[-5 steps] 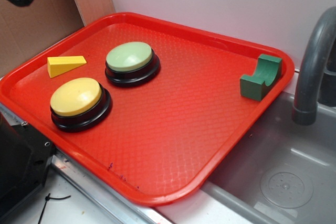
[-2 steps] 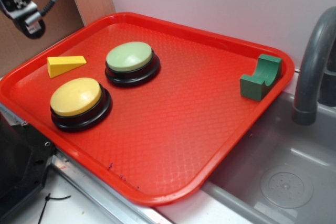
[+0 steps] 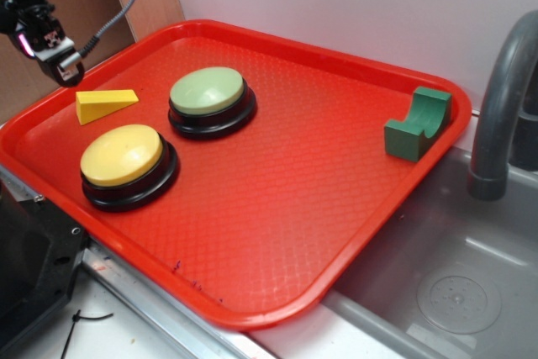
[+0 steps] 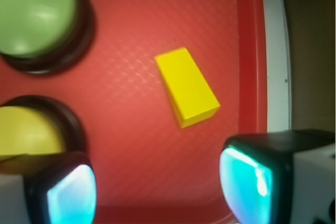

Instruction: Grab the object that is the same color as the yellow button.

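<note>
The small yellow wedge block point(image 3: 104, 105) point(image 4: 187, 87) lies flat near the left edge of the red tray point(image 3: 277, 208). The yellow button point(image 3: 123, 160) point(image 4: 29, 129) on its black base sits in front of it. My gripper point(image 3: 52, 50) point(image 4: 160, 190) hangs in the air above the tray's left rim, just up and left of the wedge. Its jaws are wide apart and hold nothing. In the wrist view the wedge lies ahead of the fingertips, between their lines.
A pale green button point(image 3: 209, 98) point(image 4: 37, 17) on a black base stands right of the wedge. A dark green arch-cut block point(image 3: 418, 124) rests at the tray's far right corner. A grey faucet point(image 3: 502, 98) and sink point(image 3: 454, 292) lie to the right. Cardboard stands behind the gripper.
My gripper has come down and to the right from the top left corner toward the yellow wedge. The tray's objects have not moved.
</note>
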Controlling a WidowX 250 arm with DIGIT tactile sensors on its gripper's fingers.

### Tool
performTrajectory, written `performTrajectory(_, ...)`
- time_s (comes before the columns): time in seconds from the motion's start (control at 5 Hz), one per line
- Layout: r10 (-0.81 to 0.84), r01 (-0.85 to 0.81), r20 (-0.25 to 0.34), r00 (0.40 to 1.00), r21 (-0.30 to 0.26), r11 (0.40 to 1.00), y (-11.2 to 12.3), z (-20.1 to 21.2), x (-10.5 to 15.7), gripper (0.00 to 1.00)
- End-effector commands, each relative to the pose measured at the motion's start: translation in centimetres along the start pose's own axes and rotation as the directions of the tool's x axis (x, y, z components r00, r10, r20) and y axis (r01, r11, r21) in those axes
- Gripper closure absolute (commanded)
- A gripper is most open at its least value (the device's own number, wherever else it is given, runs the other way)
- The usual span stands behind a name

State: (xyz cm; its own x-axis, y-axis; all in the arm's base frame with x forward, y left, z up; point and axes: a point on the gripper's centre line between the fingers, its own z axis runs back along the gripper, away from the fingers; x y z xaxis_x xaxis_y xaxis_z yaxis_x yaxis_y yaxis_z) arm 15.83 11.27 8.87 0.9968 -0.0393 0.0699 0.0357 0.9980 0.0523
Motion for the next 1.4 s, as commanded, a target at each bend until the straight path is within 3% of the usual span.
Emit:
performTrajectory(0.0,-0.009,0.008,0.029,1.0,0.034,0.999,2.3,-2.2,1.4,0.0)
performTrajectory(0.8,-0.064,0.064,-0.061,0.996,-0.002,0.998,3.2,-6.9,2.2,0.0)
performTrajectory(1.0,-0.074,0.073,-0.087,0.993,-0.02,0.997,2.8,-7.2,2.3,1.0)
performTrajectory(1.2,-0.076,0.074,-0.078,0.994,-0.027,0.997,2.8,-7.3,2.3,1.0)
